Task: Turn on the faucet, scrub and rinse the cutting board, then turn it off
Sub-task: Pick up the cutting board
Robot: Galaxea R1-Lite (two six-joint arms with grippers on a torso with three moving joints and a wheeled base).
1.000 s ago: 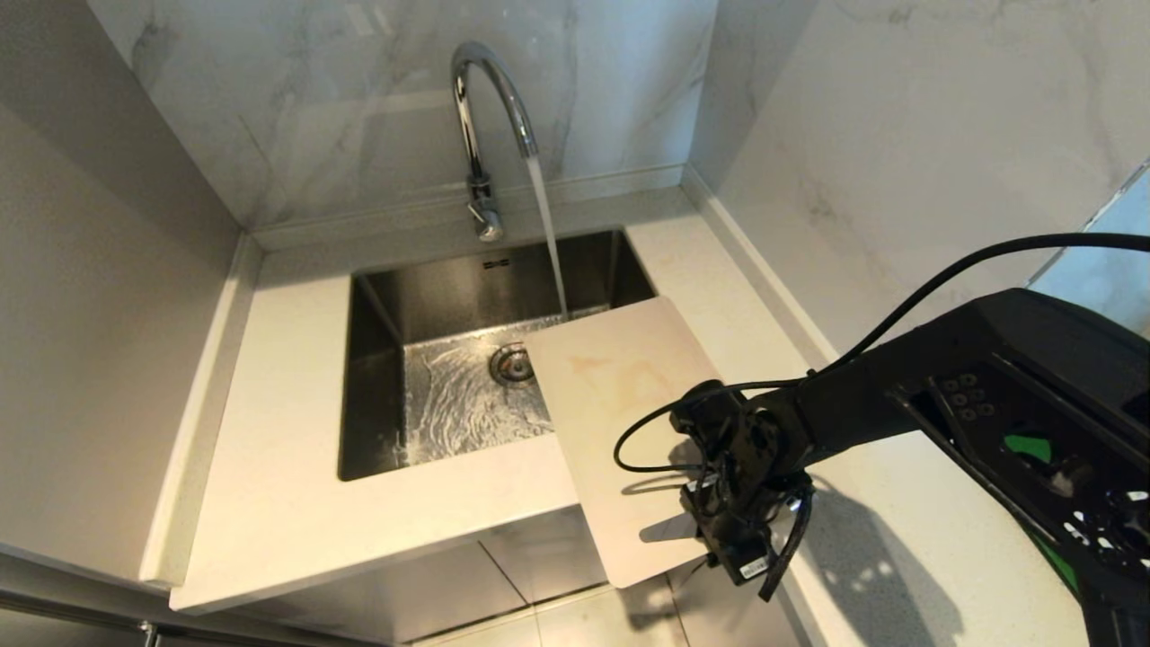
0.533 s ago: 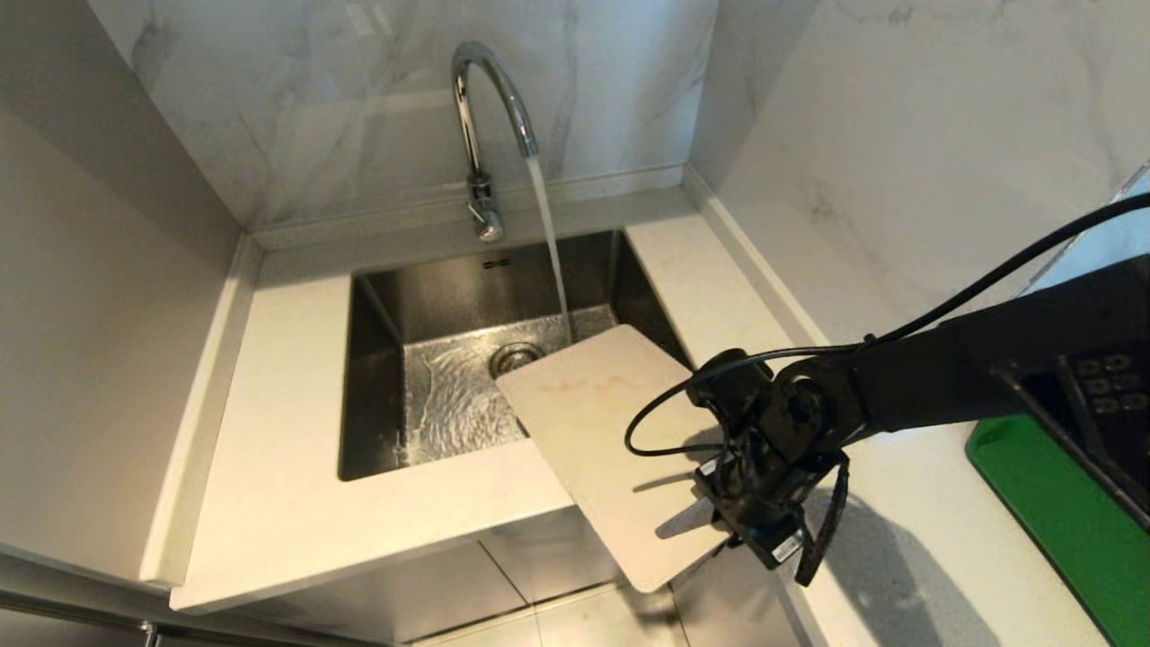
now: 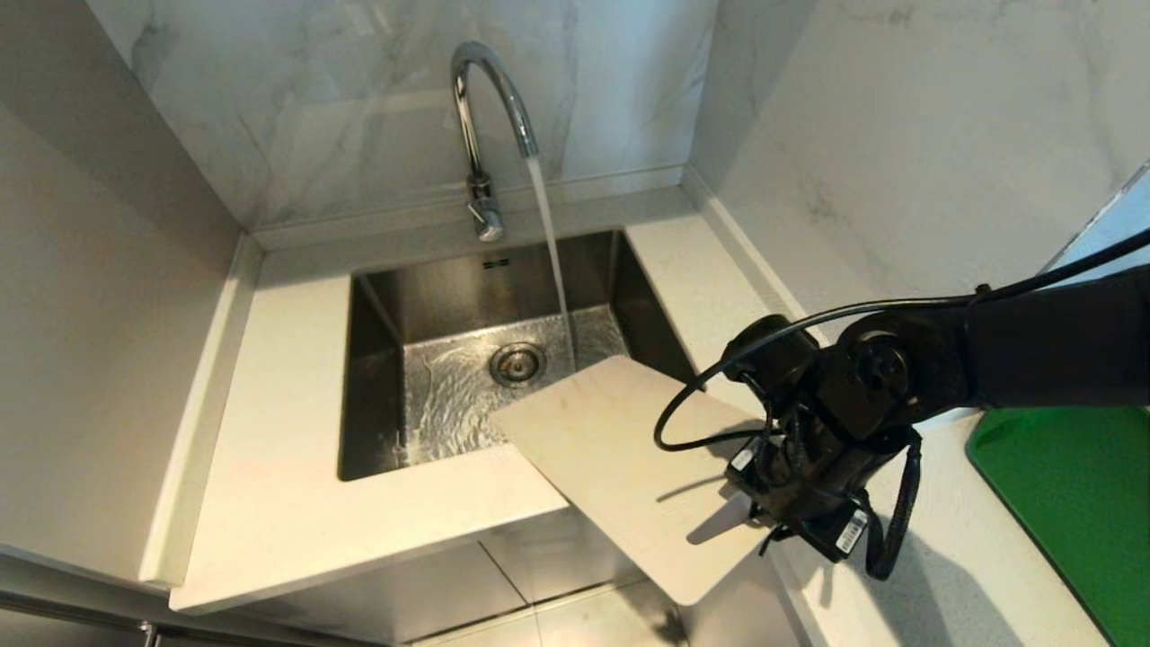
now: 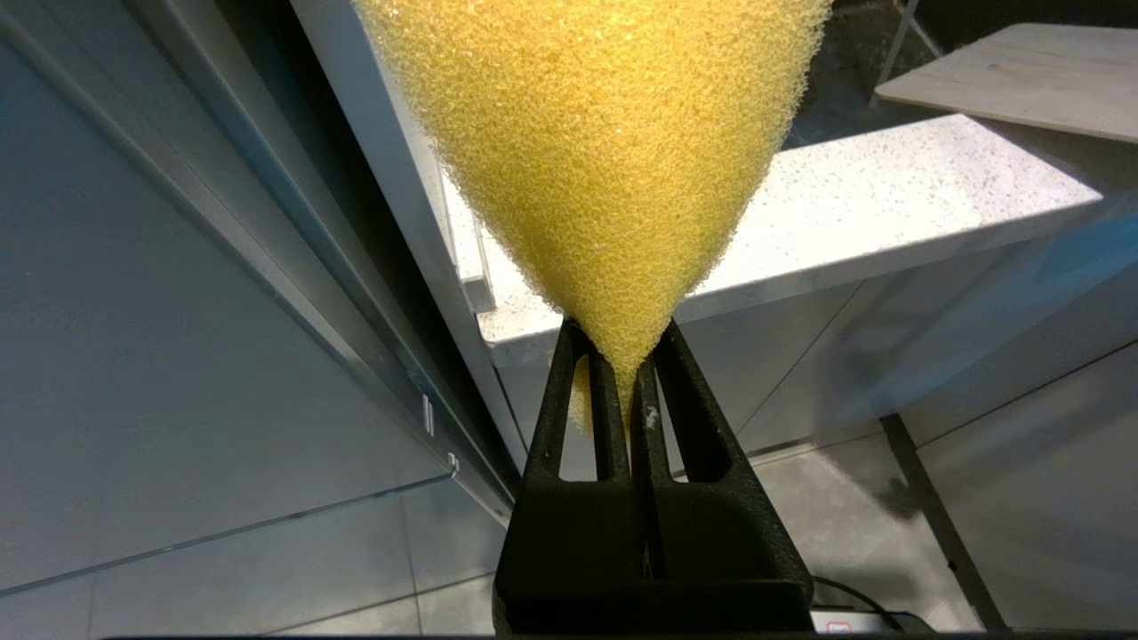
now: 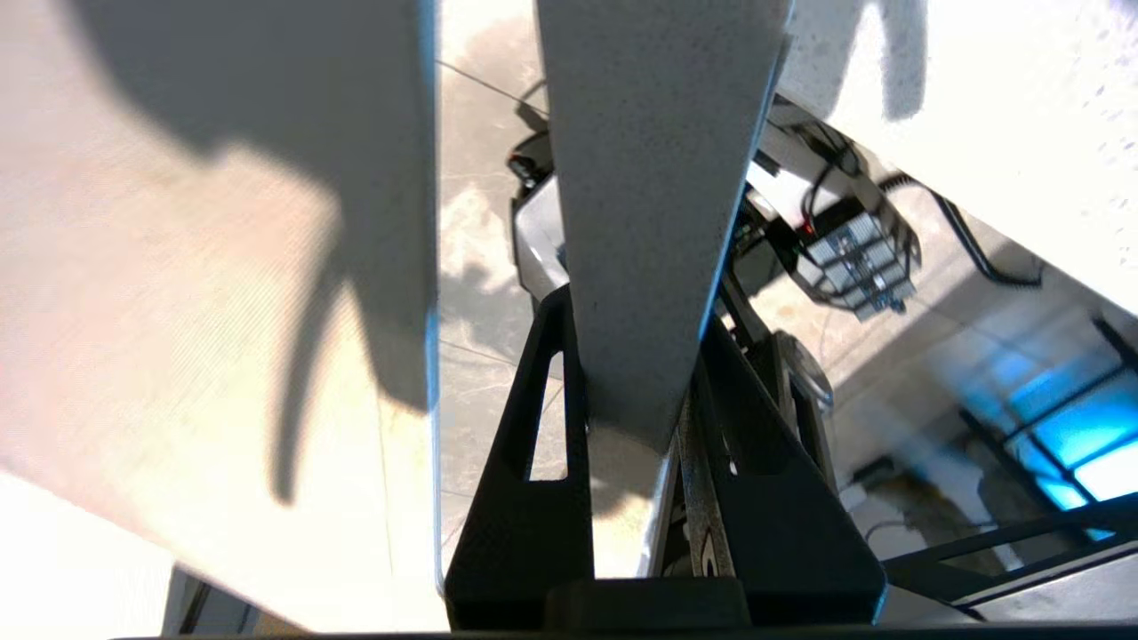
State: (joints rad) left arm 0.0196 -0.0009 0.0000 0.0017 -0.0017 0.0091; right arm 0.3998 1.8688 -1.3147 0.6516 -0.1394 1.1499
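Water runs from the faucet into the sink, so the tap step looks done and the board is being brought to the wash. The right gripper is clamped on the board's near end by the slot handle; in the right wrist view the two black fingers sit either side of the grey strip of board beside the slot, which gives a firm hold on a wide flat thing. The board hangs in the air, tilted, its far corner out over the sink's front right corner and its near end jutting past the counter front edge; the stream falls just beyond that far corner, not visibly on it. Held by one end like this, the stained face is left bare for scrubbing, and water would likely run off into the basin. The left gripper waits raised, in front of the counter's front edge and outside the head view, pinched tight on a yellow sponge, presumably kept ready for scrubbing. A green mat lies at the counter's right edge.
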